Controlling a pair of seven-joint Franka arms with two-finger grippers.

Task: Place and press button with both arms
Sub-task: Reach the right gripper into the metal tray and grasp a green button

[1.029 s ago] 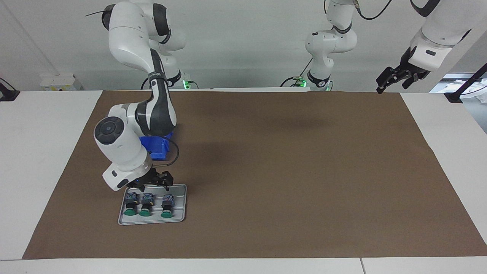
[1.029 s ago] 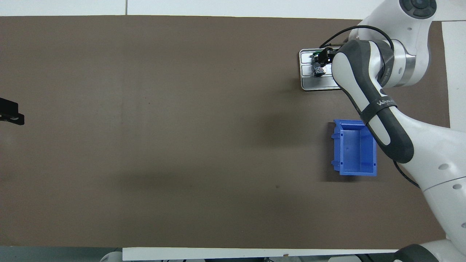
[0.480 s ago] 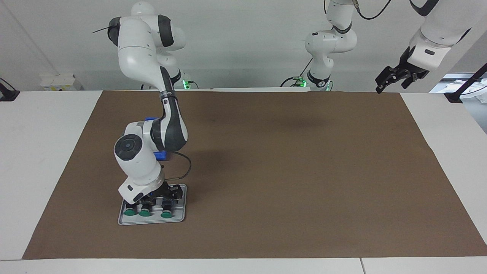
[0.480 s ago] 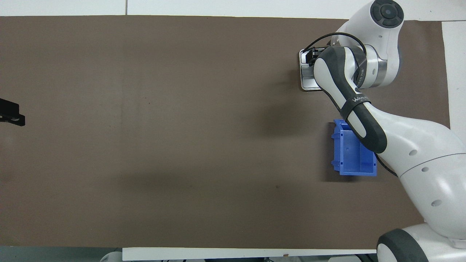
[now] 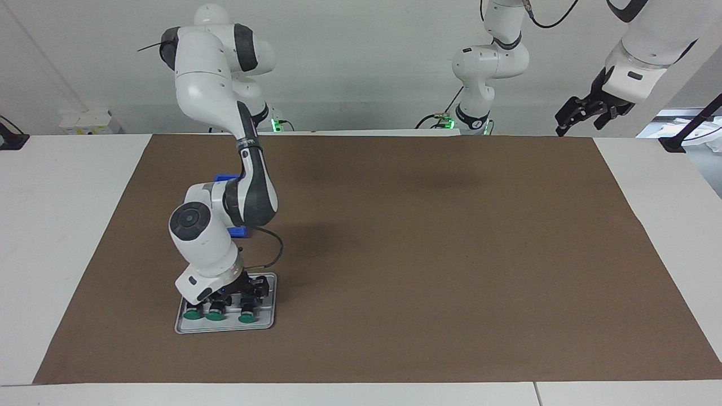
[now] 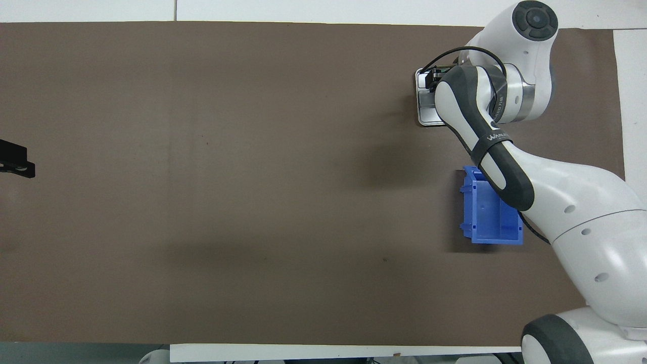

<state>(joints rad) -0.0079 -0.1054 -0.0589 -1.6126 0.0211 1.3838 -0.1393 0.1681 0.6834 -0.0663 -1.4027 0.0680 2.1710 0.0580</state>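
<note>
Right gripper down among the buttons on the tray

The button lies with two alike on the metal tray, near the table's edge farthest from the robots, at the right arm's end. The right gripper is down on it; whether its jaws grip, I cannot tell. An off-centre close could knock a neighbour. The left gripper waits, jaws apart.

Blue bin on brown mat, nearer the robots than grey tray.

My own forearm hides most of the tray under my right gripper and part of the bin. The buttons' bodies disappear beneath my fingers. My left gripper is cut off.
</note>
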